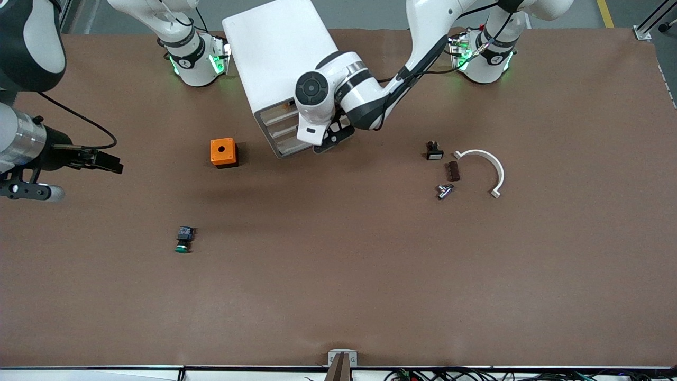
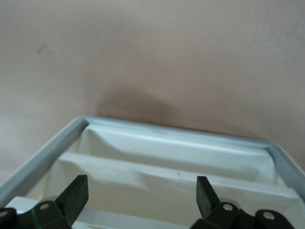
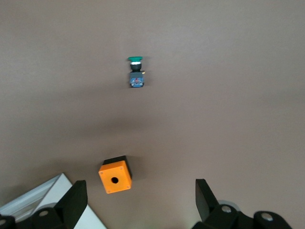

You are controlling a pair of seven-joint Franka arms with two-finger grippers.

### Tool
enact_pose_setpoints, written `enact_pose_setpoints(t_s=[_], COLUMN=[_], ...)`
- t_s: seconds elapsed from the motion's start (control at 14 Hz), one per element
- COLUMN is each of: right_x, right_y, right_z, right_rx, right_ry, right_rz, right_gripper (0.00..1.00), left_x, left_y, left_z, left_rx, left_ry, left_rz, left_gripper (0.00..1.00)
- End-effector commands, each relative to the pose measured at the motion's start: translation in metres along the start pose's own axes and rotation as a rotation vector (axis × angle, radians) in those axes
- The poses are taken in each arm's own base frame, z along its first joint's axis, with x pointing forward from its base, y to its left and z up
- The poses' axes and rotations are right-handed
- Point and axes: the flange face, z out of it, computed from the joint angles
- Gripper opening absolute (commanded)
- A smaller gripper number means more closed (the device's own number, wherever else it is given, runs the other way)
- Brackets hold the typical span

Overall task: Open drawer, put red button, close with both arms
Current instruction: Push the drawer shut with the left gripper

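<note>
The white cabinet [image 1: 275, 63] stands between the two arm bases, and its stacked drawer fronts [image 1: 283, 135] face the front camera. My left gripper [image 1: 333, 138] is right at the drawer fronts. In the left wrist view it [image 2: 141, 182] is open and empty, with the white drawer fronts [image 2: 167, 157] just ahead of its fingers. My right gripper [image 1: 113, 164] is open and empty over the table toward the right arm's end, beside the orange box. In the right wrist view it [image 3: 139, 183] holds nothing. The red button does not show in any view.
An orange box with a hole [image 1: 223, 152] sits beside the cabinet. A green-capped button [image 1: 183, 239] lies nearer the front camera. Toward the left arm's end lie a small black part [image 1: 434, 151], a brown piece [image 1: 453, 171], a metal fitting [image 1: 444, 190] and a white curved bracket [image 1: 486, 166].
</note>
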Motion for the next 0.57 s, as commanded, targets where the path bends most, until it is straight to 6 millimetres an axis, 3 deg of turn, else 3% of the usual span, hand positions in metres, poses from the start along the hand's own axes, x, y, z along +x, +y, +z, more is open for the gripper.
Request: enact_pose_setpoints(t_s=[0.0, 0.14, 0.36, 0.5], right_x=[-0.001, 0.000, 0.002, 0.000], right_y=[0.014, 0.021, 0.031, 0.027], right_z=[-0.007, -0.011, -0.016, -0.021], right_rx=[-0.019, -0.019, -0.002, -0.013], right_ry=[0.005, 0.014, 0.024, 0.027], right_rz=[-0.048, -0.085, -0.065, -0.066], right_gripper=[1.00, 1.00, 1.00, 1.00], left_x=[-0.007, 0.010, 0.103, 0.174], left_y=[-0.005, -0.011, -0.038, -0.076], left_z=[-0.005, -0.023, -0.103, -0.169], left_rx=[0.006, 0.023, -0.053, -0.127], left_ry=[-0.013, 0.003, 0.073, 0.101], left_rz=[-0.022, -0.023, -0.091, -0.152], left_gripper=[1.00, 1.00, 1.00, 1.00])
